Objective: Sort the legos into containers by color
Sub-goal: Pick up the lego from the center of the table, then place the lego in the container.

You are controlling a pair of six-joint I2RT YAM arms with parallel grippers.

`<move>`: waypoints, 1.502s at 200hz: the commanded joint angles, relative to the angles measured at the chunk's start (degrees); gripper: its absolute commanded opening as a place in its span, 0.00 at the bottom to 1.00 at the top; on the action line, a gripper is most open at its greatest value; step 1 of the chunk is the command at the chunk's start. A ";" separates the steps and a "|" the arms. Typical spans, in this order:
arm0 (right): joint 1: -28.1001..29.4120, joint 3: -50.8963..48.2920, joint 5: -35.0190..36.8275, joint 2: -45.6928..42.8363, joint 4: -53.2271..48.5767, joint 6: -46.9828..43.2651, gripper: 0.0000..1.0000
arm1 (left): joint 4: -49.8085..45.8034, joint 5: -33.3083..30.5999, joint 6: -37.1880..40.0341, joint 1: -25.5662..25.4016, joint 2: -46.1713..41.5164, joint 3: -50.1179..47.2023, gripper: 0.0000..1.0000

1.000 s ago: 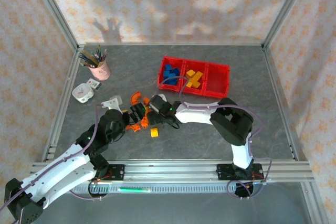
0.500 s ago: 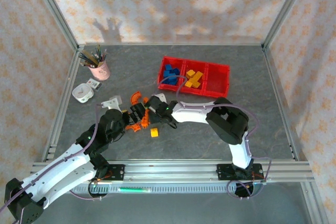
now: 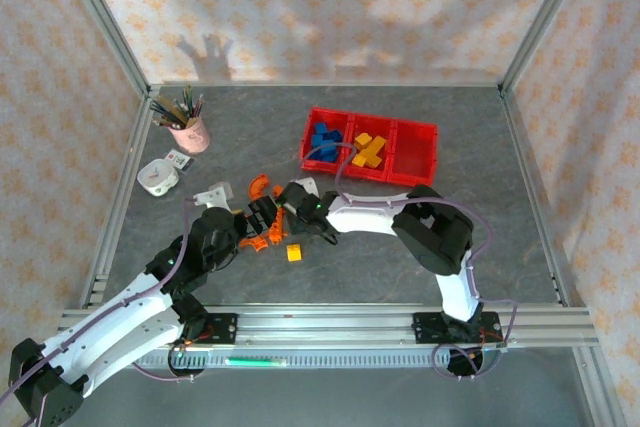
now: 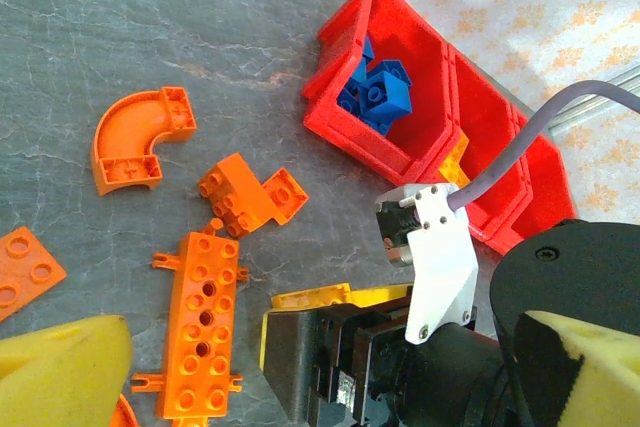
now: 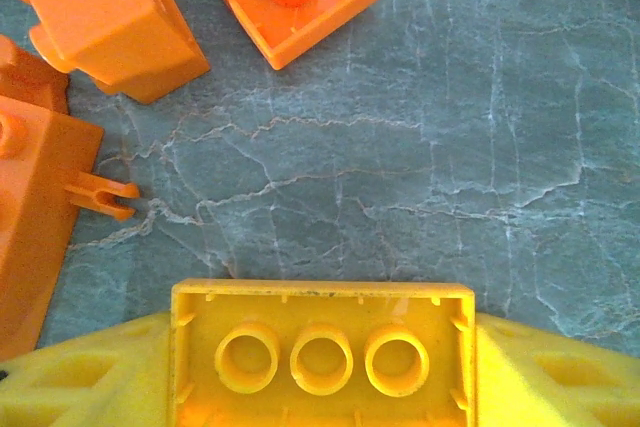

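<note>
My right gripper [image 5: 320,362] is shut on a yellow lego brick [image 5: 322,352], its underside with three tubes facing the camera. The left wrist view shows that brick [image 4: 335,296] beside a long orange plate [image 4: 200,322]. My left gripper [image 4: 325,357] stands wide open near the right gripper's black body. Orange legos lie about: a curved arch [image 4: 135,137], an L-shaped piece [image 4: 250,192], more of them [image 5: 100,17]. From above, both grippers [image 3: 255,219] [image 3: 285,205] meet at the orange pile. The red containers [image 3: 433,137] hold blue blocks [image 3: 323,137] on the left and yellow ones [image 3: 368,150] in the middle.
A small yellow block [image 3: 294,253] lies alone in front of the pile. A pink cup of pencils [image 3: 190,132] and a white round object [image 3: 157,177] stand at the left. The metal frame posts and wallpapered walls close in the table.
My right gripper has barely moved. The left arm and the loose yellow block have stayed put.
</note>
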 commanded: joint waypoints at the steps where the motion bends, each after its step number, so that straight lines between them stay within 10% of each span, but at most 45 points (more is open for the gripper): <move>1: -0.90 -0.62 3.49 -3.69 -0.52 1.39 0.66 | 0.55 1.29 0.77 0.43 1.16 1.10 0.99; 88: -14.95 -3.27 2.95 -15.47 -2.13 -1.29 0.66 | 6.02 5.05 3.14 0.43 8.52 4.34 0.99; 161: -27.02 9.04 6.99 -7.01 -2.89 -7.06 0.66 | 11.40 8.27 5.52 0.36 19.10 9.15 0.99; 235: -30.27 20.35 8.58 1.52 -6.04 -10.11 0.74 | 12.88 8.43 6.94 0.69 23.99 12.36 0.99; 300: -28.16 11.17 3.13 -7.45 -3.49 -8.50 0.81 | 12.09 7.85 6.77 0.87 21.63 11.71 0.99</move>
